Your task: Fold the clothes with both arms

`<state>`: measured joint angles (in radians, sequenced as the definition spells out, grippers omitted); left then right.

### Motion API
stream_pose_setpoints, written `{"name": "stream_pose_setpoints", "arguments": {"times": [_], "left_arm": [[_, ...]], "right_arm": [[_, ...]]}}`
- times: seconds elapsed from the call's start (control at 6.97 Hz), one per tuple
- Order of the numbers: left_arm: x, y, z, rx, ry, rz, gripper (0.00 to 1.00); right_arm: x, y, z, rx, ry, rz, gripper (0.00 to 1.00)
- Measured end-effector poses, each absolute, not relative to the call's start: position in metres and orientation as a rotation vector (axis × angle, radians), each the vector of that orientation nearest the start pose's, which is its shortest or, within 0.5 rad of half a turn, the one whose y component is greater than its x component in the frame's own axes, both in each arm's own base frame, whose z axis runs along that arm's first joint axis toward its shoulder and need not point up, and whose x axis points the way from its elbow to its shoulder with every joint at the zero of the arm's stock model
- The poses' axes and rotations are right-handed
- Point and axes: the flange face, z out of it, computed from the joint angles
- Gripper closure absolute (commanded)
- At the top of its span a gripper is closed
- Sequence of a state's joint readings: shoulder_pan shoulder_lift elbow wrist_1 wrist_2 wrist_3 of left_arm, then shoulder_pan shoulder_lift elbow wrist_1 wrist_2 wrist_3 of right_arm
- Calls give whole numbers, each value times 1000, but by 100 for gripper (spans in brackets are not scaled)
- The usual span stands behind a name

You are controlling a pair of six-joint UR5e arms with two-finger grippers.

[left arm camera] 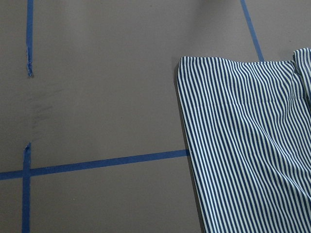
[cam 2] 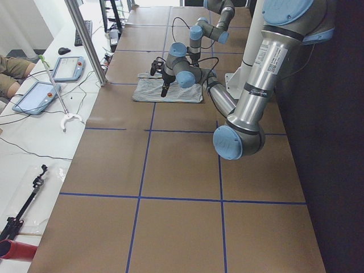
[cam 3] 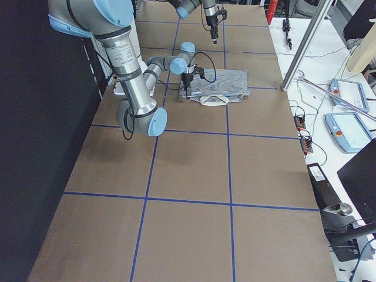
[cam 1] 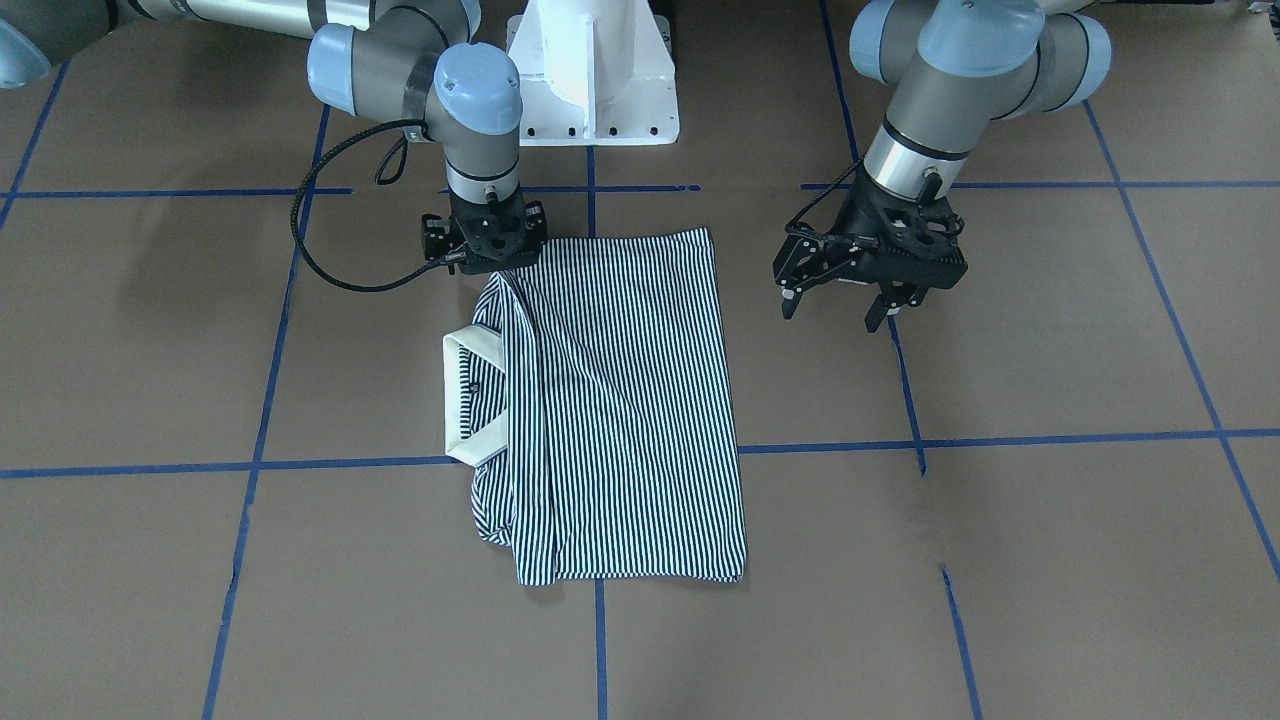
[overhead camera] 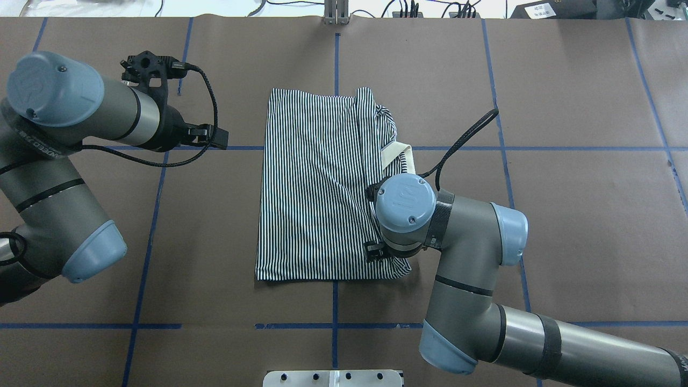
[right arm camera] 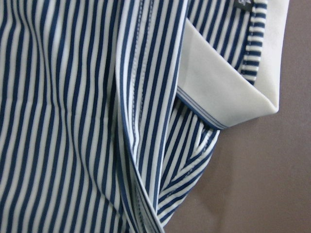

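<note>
The striped polo shirt [cam 1: 620, 400] lies folded into a tall rectangle on the brown table, its cream collar [cam 1: 470, 350] sticking out on the side toward my right arm. My right gripper [cam 1: 487, 262] points straight down onto the shirt's corner nearest the robot base. Its fingers are hidden under the wrist [overhead camera: 404, 201], so I cannot tell whether they hold cloth. The right wrist view shows striped fabric [right arm camera: 73, 97], collar and bare table close up. My left gripper [cam 1: 838, 305] hangs open and holds nothing, above bare table beside the shirt's other long edge [left arm camera: 189, 145].
The white pedestal base [cam 1: 592, 80] stands behind the shirt. Blue tape lines [cam 1: 1000, 440] grid the brown table. Beyond the far table edge are a metal post [cam 2: 85, 40], tablets [cam 2: 34, 96] and a person's arm [cam 2: 11, 68].
</note>
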<state>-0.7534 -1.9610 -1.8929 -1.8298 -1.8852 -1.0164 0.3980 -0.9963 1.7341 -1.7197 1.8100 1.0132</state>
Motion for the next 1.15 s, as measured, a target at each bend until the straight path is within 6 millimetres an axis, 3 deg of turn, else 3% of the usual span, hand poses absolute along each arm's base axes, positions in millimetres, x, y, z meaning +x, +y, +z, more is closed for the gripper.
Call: {"name": "stream_pose_setpoints", "arguments": {"times": [0.86, 1.15], "left_arm": [[367, -482, 264, 342, 957, -61, 0], [369, -483, 257, 344, 968, -68, 0]], "right_arm": [[-562, -361, 299, 49, -594, -225, 0], [-537, -373, 319, 46, -576, -208, 0]]}}
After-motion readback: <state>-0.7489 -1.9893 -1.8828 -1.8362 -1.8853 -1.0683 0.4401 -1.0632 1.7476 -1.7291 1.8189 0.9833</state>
